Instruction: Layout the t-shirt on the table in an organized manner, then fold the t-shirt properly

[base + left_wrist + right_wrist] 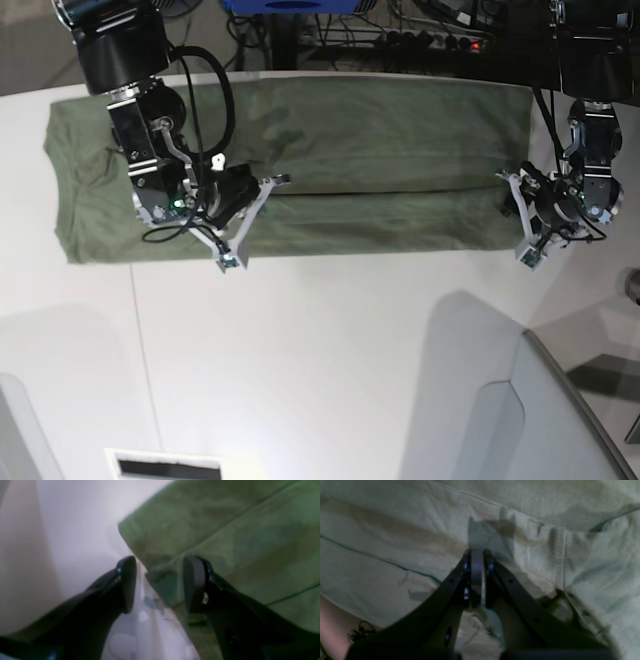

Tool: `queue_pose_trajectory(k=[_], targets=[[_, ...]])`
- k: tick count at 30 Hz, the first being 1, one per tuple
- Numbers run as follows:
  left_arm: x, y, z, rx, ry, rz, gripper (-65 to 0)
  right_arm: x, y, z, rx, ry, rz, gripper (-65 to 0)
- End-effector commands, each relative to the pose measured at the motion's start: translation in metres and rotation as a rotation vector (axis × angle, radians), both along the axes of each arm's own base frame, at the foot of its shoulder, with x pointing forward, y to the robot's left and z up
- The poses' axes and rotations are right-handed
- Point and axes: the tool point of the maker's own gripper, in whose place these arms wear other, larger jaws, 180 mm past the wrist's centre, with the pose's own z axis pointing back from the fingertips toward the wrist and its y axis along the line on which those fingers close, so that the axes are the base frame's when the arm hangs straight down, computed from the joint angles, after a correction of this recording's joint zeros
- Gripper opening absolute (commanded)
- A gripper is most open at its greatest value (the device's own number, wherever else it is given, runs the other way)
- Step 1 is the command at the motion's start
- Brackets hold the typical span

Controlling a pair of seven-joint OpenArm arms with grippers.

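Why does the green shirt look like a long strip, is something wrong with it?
Nothing looks wrong. The t-shirt lies folded into a long band across the table, fairly flat, with only small wrinkles near its far end. The left gripper is open at the shirt's edge; the right gripper is shut over the cloth.

White table [330, 370] with thin dark seam; olive t-shirt [380, 130] lies flat toward 12 o'clock, folded into a long band

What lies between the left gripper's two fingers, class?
The left gripper stands open at the t-shirt's end. Between its fingers the left wrist view shows a folded shirt corner and a strip of bare white table.
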Motion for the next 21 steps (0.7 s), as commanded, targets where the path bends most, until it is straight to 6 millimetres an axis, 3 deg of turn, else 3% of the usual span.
queue_pose_trajectory(k=[1,10,15,21], targets=[[0.0121,0.0091,0.0118,0.012,-0.039,0.012,-35.4,0.013,0.0037,0.0103,0.021,-0.041,-0.003,-63.5],[0.0107,0.0042,0.0057,0.019,-0.013,-0.019,-36.2,0.013,0.0037,0.0103,0.021,-0.041,-0.003,-63.5],[0.0111,0.0044,0.0063,0.019,-0.015,-0.018,-49.4,0.0133,0.0031,0.0103,0.019,-0.041,-0.004,-63.5],[0.0113,0.0055,0.0069,0.019,-0.017,-0.014,-52.7,0.0133,0.0031,0.0103,0.019,-0.041,-0.004,-63.5]])
